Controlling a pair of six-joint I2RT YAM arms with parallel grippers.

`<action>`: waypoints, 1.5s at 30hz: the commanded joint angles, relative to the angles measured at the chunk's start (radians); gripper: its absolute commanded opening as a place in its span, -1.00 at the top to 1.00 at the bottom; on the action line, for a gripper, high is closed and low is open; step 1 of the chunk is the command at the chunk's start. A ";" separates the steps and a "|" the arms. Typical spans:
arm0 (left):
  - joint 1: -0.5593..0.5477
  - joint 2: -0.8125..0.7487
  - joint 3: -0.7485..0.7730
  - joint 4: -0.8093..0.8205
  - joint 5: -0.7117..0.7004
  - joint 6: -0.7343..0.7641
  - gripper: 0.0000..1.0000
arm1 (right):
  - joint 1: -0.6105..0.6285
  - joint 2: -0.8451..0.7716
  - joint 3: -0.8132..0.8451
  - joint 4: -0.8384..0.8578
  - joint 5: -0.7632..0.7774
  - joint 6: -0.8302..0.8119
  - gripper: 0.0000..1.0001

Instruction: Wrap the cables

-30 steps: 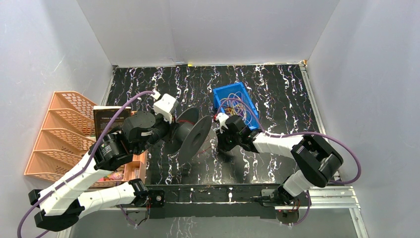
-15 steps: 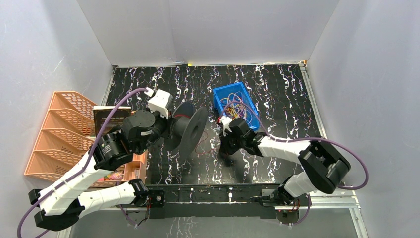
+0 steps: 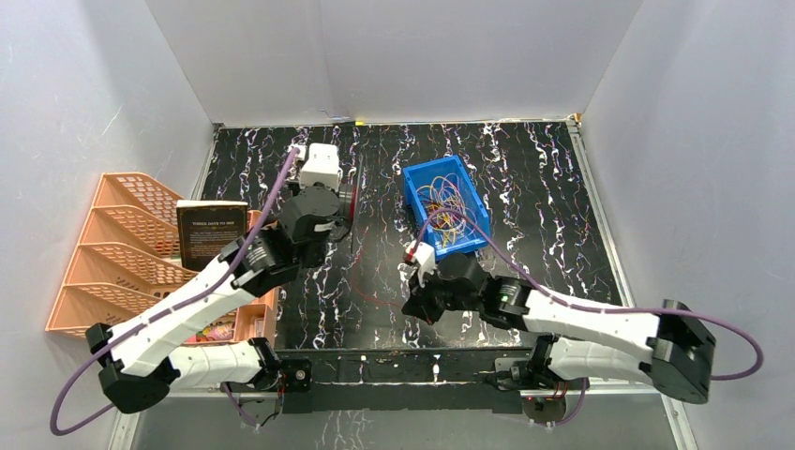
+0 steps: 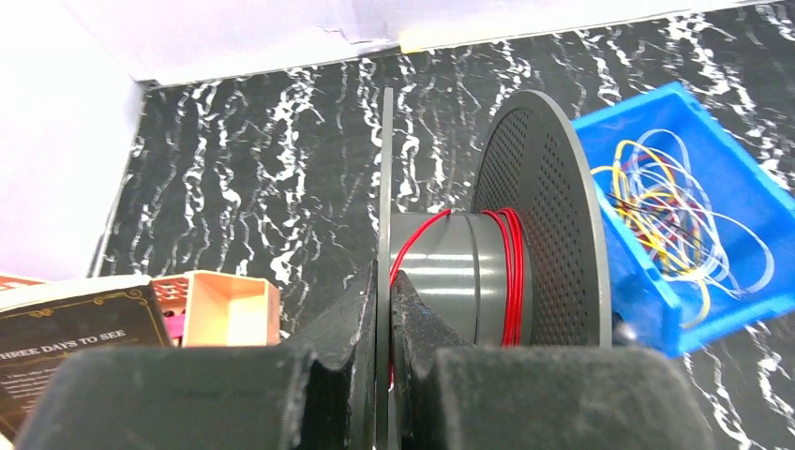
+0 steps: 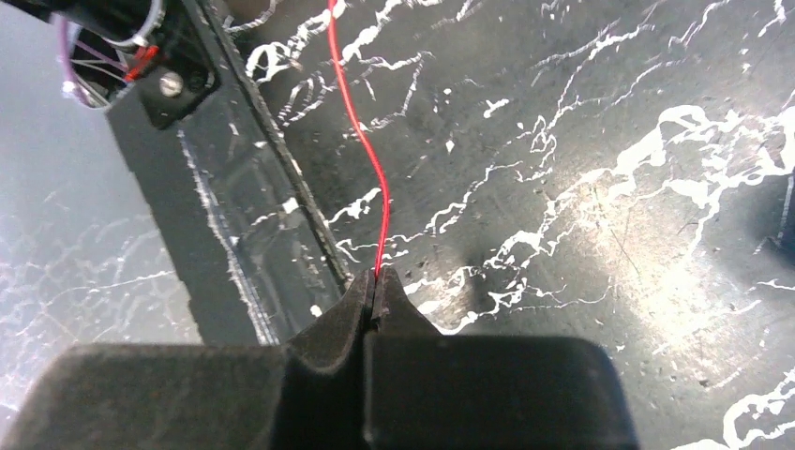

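In the left wrist view my left gripper (image 4: 384,291) is shut on the thin near flange of a grey spool (image 4: 450,272). A red cable (image 4: 511,272) lies in a few turns round the spool's hub. From above, that gripper (image 3: 345,202) holds the spool at mid-table, left of the blue bin (image 3: 412,183). The bin holds a loose tangle of thin red, yellow and white cables (image 3: 448,211). My right gripper (image 5: 375,281) is shut on a single red strand (image 5: 361,131), low over the table near its front edge (image 3: 412,305). The strand runs away across the dark surface.
An orange slotted rack (image 3: 112,244) stands at the left with a dark book (image 3: 211,234) beside it. A small orange box (image 4: 230,305) sits near the rack. The black front rail (image 5: 244,216) lies nearer the front edge than my right gripper.
My left arm has swung the spool away toward the back of the table and turned it edge-on. The right gripper has shut on the red strand and pulled toward the near edge.
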 commanded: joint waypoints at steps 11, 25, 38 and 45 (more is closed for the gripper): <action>0.072 0.165 -0.054 0.119 -0.173 0.084 1.00 | 0.061 -0.363 0.188 -0.144 0.103 -0.056 1.00; 0.090 0.242 -0.078 -0.002 -0.052 0.061 1.00 | 0.061 -0.365 0.378 -0.216 0.366 -0.107 1.00; 0.089 0.108 -0.177 -0.054 0.255 0.154 1.00 | 0.024 -0.132 0.541 -0.304 0.740 -0.232 1.00; 0.090 0.022 -0.172 -0.116 0.467 0.169 1.00 | -0.198 -0.024 0.570 -0.275 0.594 -0.239 1.00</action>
